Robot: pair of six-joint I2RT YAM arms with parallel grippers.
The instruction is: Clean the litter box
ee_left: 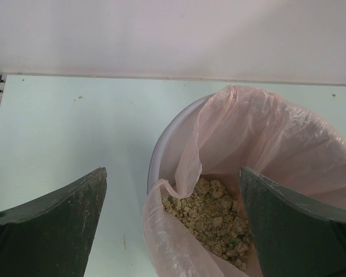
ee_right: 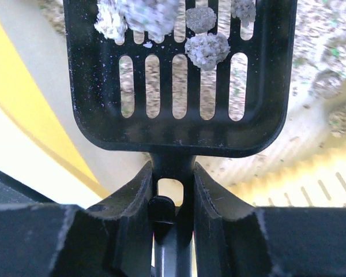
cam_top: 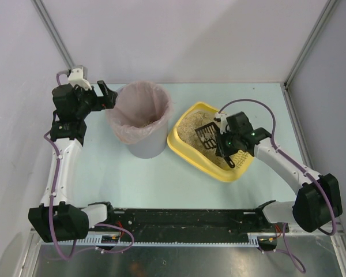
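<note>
I see R end effector [ee_right: 172, 190] clamped on small black slotted plastic scoop [ee_right: 179, 135] w/ grey clumps [ee_right: 206, 49], over shallow yellow plastic litter box [cam_top: 181, 151], counter [cam_top: 104, 167] centre-right. L end effector [ee_left: 172, 173] fingers apart, at rim of tall grey pink-lined bin [cam_top: 143, 149].

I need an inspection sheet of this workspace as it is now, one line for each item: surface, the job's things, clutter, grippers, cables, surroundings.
Surface: pale green table, a few small specks on it in the left wrist view.
Job's things: yellow litter box with beige litter, right of the grey bin; pink bag liner already holds clumps; black slotted scoop over the litter carries more clumps.
Clutter: nothing seen.
Grippers: left gripper open, beside the bin's rim; right gripper shut on the scoop's handle.
Cables: purple cables run along both arms, with loose loops.
Surroundings: plain pale walls, metal frame posts.
</note>
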